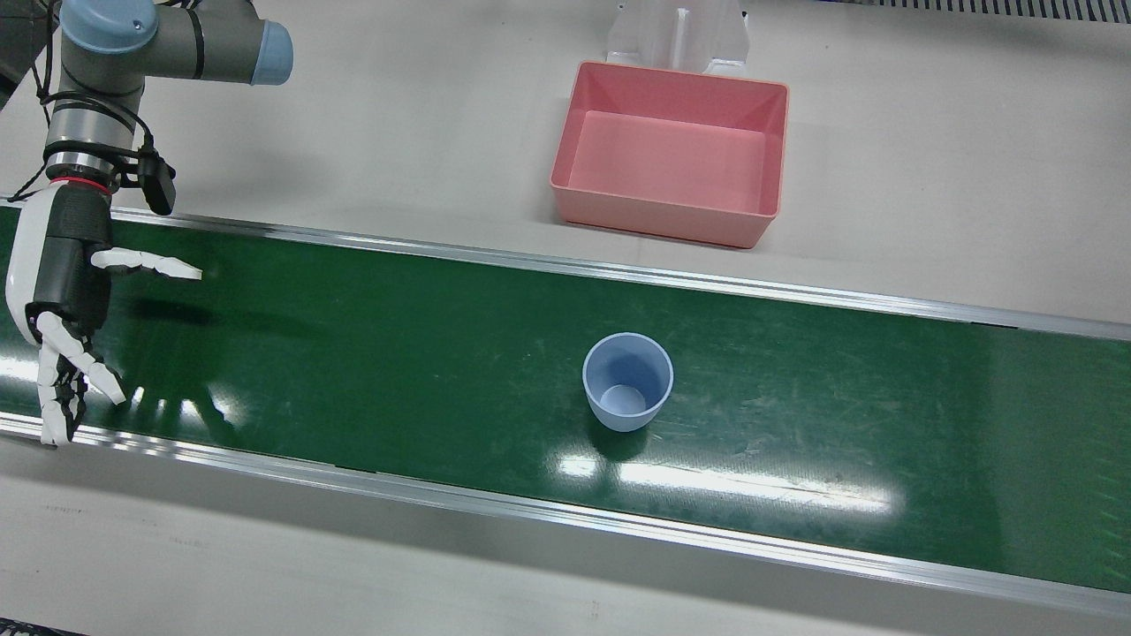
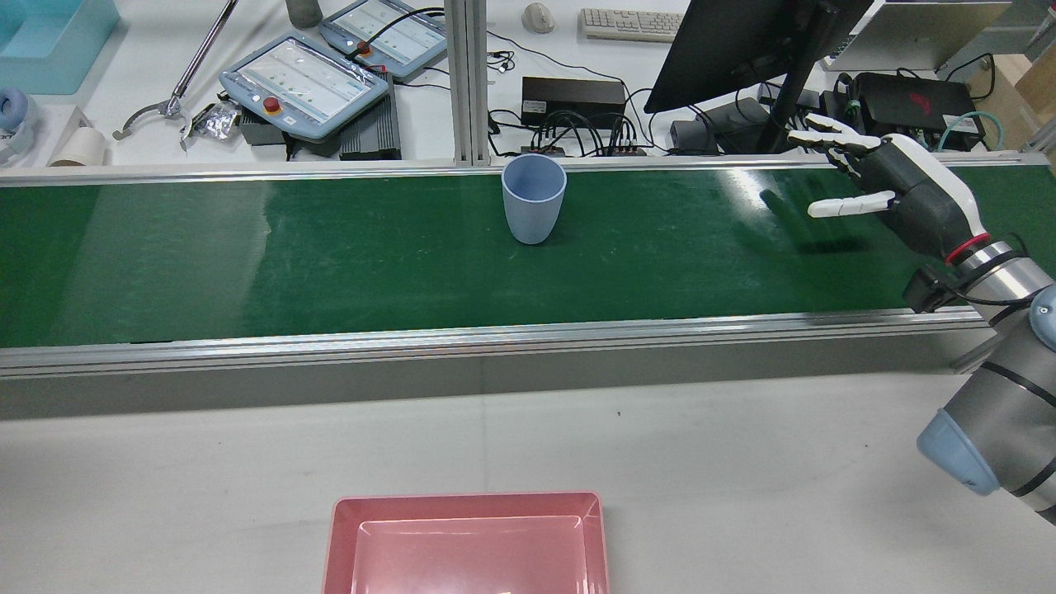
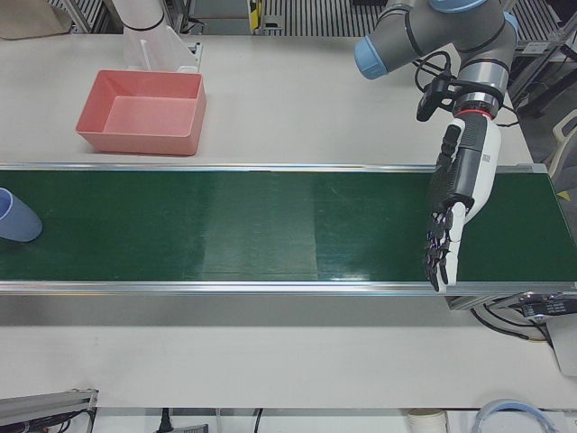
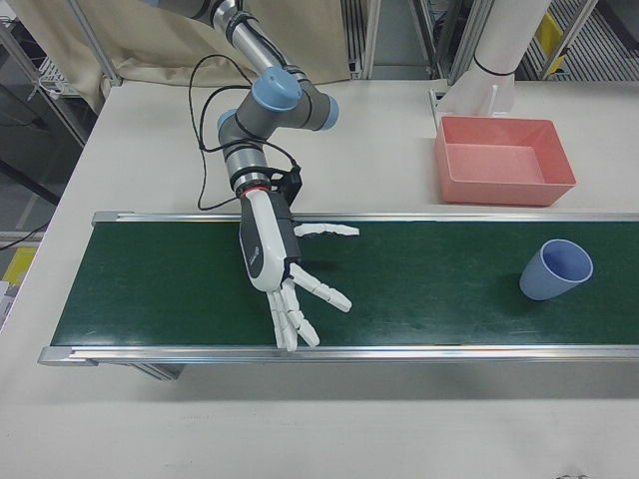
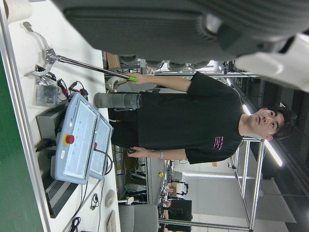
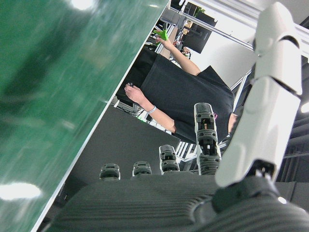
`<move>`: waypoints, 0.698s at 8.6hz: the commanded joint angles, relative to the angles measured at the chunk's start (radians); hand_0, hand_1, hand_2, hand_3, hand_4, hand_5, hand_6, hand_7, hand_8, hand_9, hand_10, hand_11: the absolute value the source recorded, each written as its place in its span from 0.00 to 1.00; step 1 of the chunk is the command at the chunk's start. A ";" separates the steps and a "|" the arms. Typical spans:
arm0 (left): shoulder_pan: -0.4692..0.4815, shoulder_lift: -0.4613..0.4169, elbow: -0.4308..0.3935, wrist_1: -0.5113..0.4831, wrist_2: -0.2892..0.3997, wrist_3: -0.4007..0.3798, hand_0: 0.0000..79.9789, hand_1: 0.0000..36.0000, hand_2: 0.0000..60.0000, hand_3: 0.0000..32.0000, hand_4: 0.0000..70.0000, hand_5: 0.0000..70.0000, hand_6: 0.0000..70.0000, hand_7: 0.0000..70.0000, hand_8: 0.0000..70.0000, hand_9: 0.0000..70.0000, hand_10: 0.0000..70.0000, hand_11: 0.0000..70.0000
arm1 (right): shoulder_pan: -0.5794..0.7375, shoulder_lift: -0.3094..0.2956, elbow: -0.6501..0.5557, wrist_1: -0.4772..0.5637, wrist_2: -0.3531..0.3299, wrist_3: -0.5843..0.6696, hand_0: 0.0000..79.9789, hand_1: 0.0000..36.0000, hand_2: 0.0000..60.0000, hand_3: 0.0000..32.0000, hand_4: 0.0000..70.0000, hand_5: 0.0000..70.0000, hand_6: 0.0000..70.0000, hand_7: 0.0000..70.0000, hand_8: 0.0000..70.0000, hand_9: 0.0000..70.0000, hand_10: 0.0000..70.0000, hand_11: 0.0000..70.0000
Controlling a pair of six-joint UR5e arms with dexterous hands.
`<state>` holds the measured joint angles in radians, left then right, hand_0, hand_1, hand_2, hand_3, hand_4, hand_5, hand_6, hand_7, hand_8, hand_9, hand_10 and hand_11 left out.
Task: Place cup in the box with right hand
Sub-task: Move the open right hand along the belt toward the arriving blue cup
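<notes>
A light blue cup (image 1: 627,382) stands upright and empty near the middle of the green belt (image 1: 353,353); it also shows in the rear view (image 2: 534,198) and the right-front view (image 4: 555,269). The pink box (image 1: 654,216) sits empty on the table beside the belt, on the robot's side. My right hand (image 1: 66,283) is open, with its fingers spread, over the belt's end and far from the cup; it also shows in the rear view (image 2: 899,194) and the right-front view (image 4: 270,249). My left hand (image 3: 460,194) is open over the belt's opposite end.
Metal rails (image 1: 618,274) run along both edges of the belt. Beyond the belt's far side stand teach pendants (image 2: 305,78), cables, a monitor (image 2: 742,49) and a keyboard. A white arm pedestal (image 1: 676,35) stands behind the box.
</notes>
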<state>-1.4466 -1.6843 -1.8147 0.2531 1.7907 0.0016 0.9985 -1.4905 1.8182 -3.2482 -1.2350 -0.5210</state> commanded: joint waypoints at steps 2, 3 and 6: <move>0.000 0.000 0.000 0.000 -0.001 0.000 0.00 0.00 0.00 0.00 0.00 0.00 0.00 0.00 0.00 0.00 0.00 0.00 | -0.020 -0.014 0.035 -0.004 -0.001 -0.082 0.60 0.42 0.28 0.29 0.16 0.06 0.04 0.22 0.01 0.07 0.02 0.06; 0.000 0.000 0.000 0.000 -0.001 0.000 0.00 0.00 0.00 0.00 0.00 0.00 0.00 0.00 0.00 0.00 0.00 0.00 | -0.026 -0.031 0.030 -0.004 0.000 -0.083 0.58 0.51 0.52 0.29 0.08 0.06 0.04 0.22 0.01 0.08 0.03 0.06; 0.000 0.000 0.002 0.000 -0.001 0.000 0.00 0.00 0.00 0.00 0.00 0.00 0.00 0.00 0.00 0.00 0.00 0.00 | -0.038 -0.028 0.030 -0.004 0.002 -0.083 0.61 0.36 0.15 0.32 0.18 0.06 0.04 0.22 0.02 0.08 0.03 0.07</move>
<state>-1.4465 -1.6848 -1.8147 0.2531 1.7912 0.0015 0.9702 -1.5209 1.8493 -3.2520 -1.2345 -0.6038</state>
